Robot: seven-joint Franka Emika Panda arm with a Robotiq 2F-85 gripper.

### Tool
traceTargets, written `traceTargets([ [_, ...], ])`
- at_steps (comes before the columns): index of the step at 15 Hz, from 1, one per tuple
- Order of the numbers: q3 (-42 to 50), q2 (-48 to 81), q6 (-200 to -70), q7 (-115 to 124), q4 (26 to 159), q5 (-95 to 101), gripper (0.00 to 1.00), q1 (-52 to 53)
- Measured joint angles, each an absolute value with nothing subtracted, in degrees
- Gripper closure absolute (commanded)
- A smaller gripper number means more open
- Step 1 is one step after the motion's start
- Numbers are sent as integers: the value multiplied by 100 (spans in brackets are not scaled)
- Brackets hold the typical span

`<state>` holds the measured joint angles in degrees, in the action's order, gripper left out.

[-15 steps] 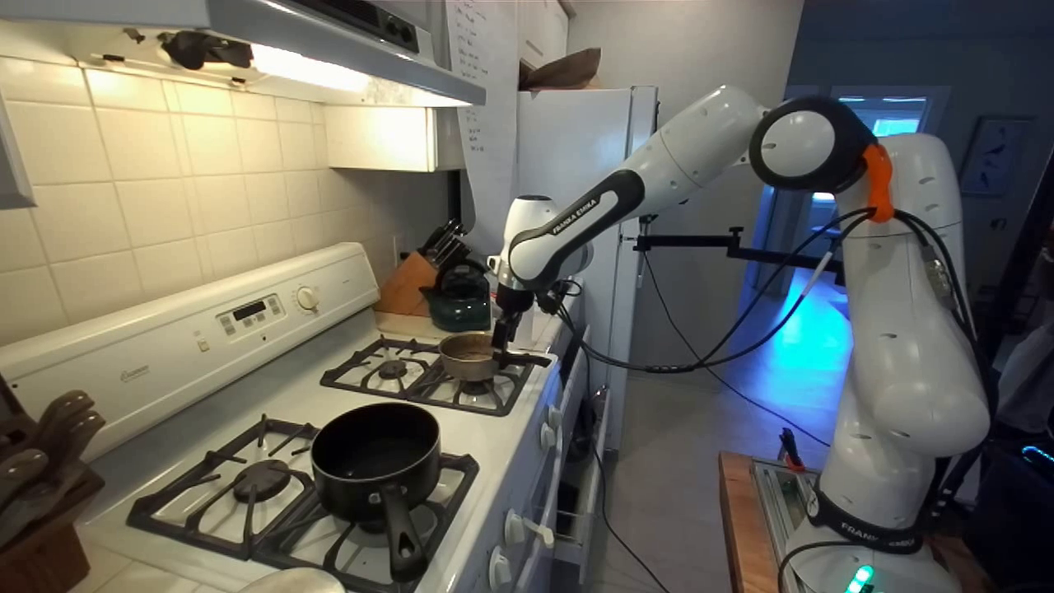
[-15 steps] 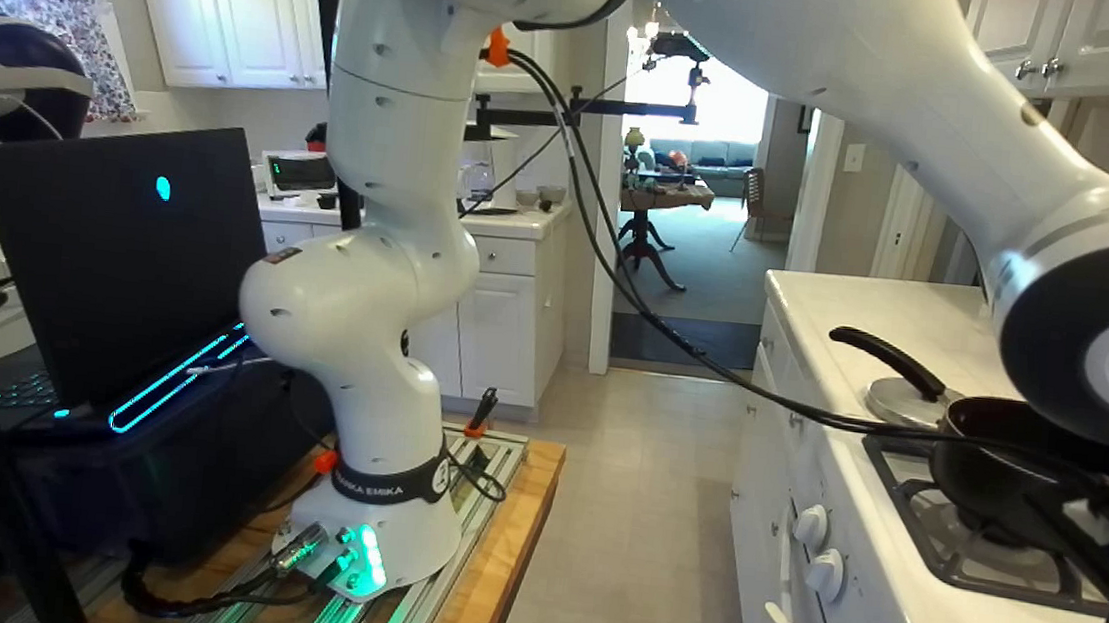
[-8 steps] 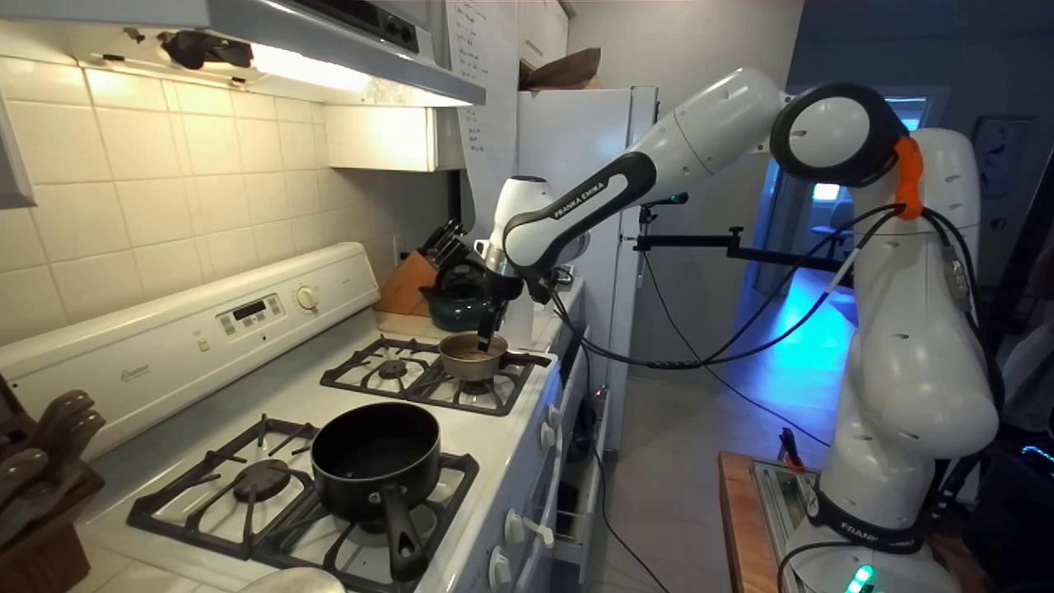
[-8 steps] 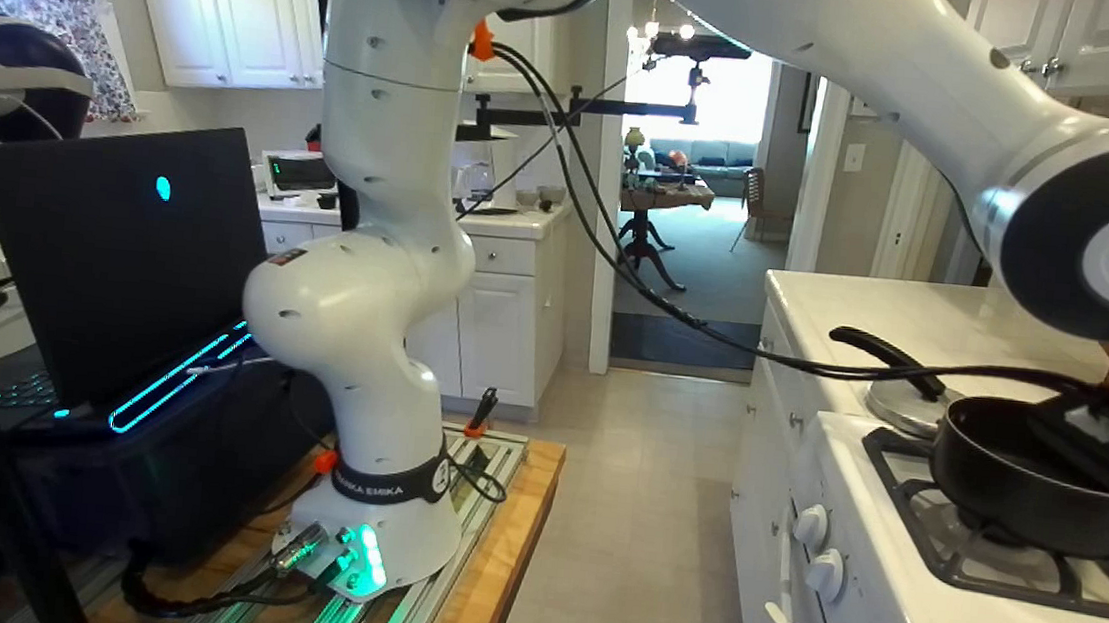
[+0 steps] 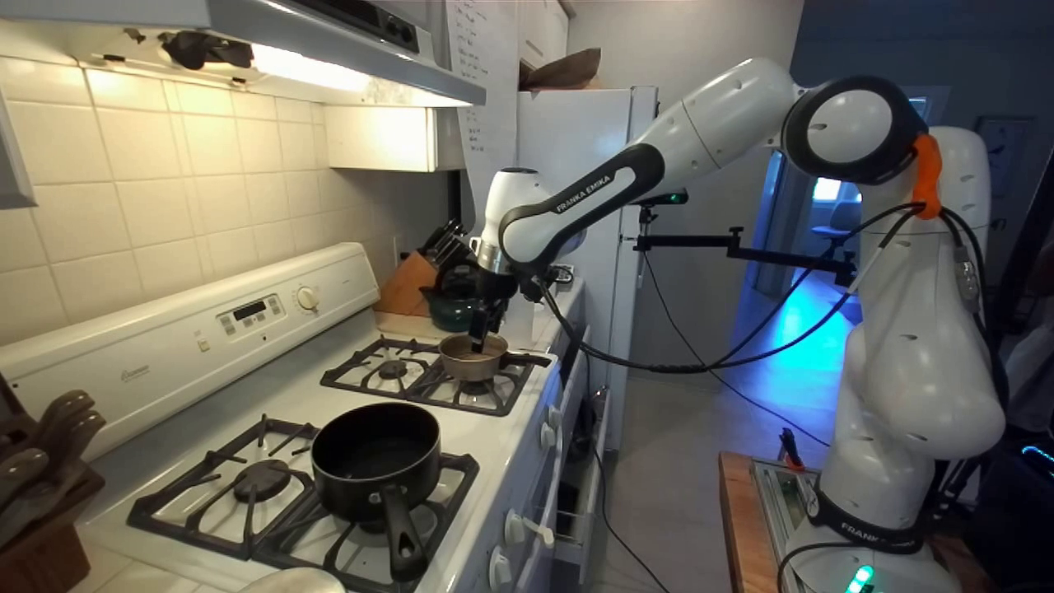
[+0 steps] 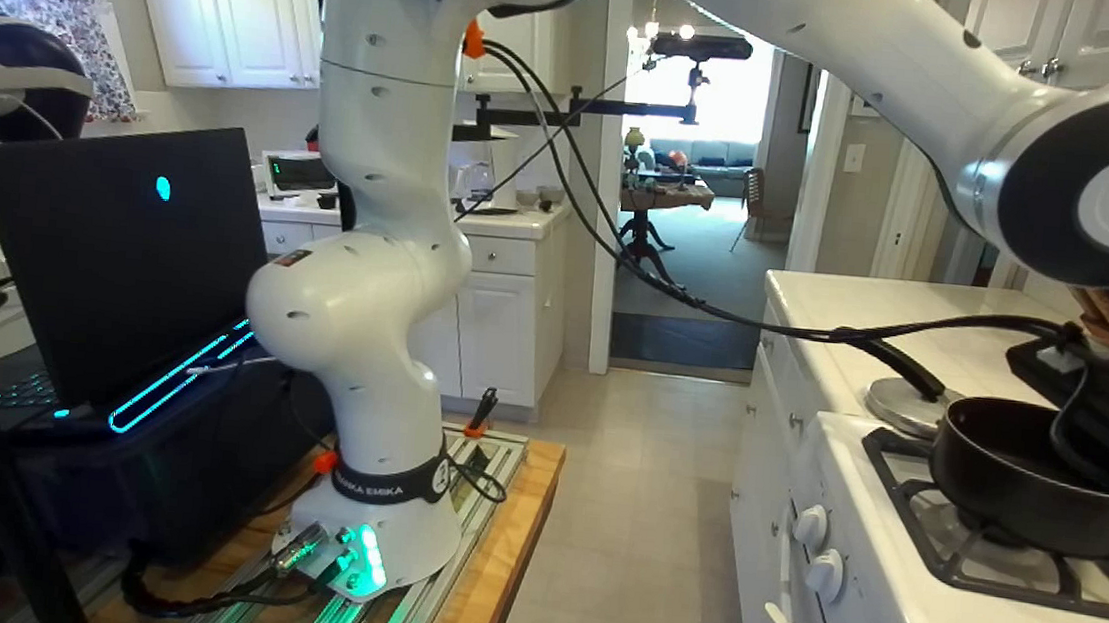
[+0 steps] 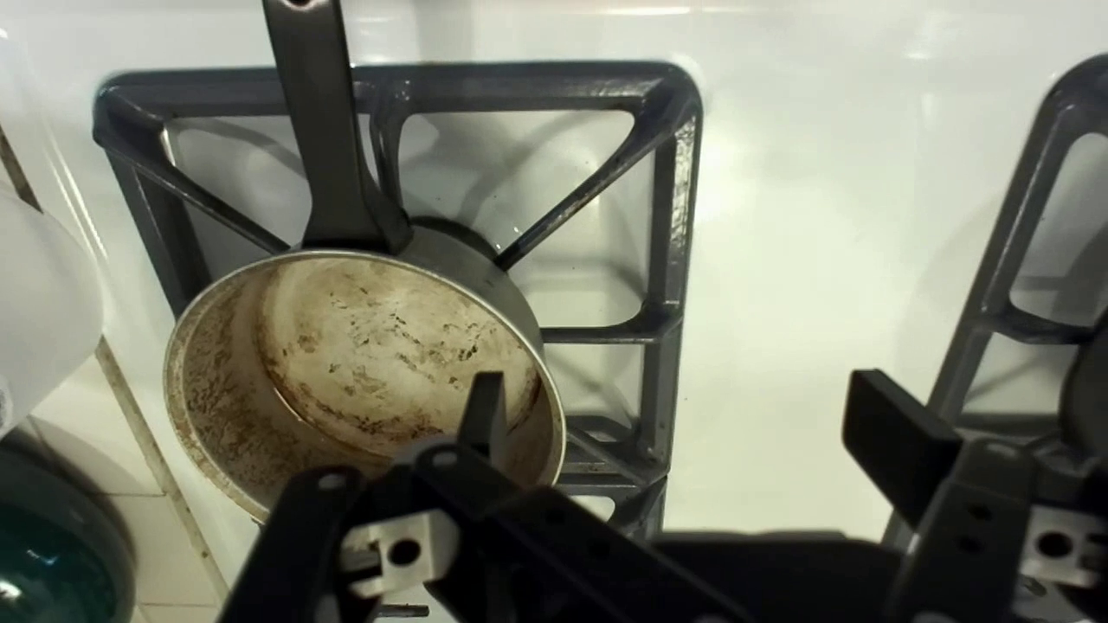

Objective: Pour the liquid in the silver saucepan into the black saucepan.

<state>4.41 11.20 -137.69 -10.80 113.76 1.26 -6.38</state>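
Note:
The silver saucepan stands upright on a far burner, its dark handle toward the stove's front edge. In the wrist view, the inside of the silver saucepan looks stained brown; whether liquid lies in it I cannot tell. My gripper is open, with nothing between its fingers. One of the fingers overlaps the saucepan's opening in that view, the other stands off over bare stovetop. In both exterior views the black saucepan sits on a near burner, its handle pointing frontward; my wrist partly covers the black saucepan in an exterior view.
A dark green kettle and a knife block stand behind the silver saucepan. Another knife block is at the near left. A lid lies beside the black saucepan. The range hood overhangs the stove.
My gripper has moved from beside the silver saucepan's handle to over its opening, leftward in an exterior view, and the arm has risen slightly. Both saucepans have stayed put.

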Motion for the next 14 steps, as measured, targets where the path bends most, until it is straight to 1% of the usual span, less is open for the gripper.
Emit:
traceTargets([
  [14, 374, 738, -13511, -440, 11376, 536, 0, -267],
])
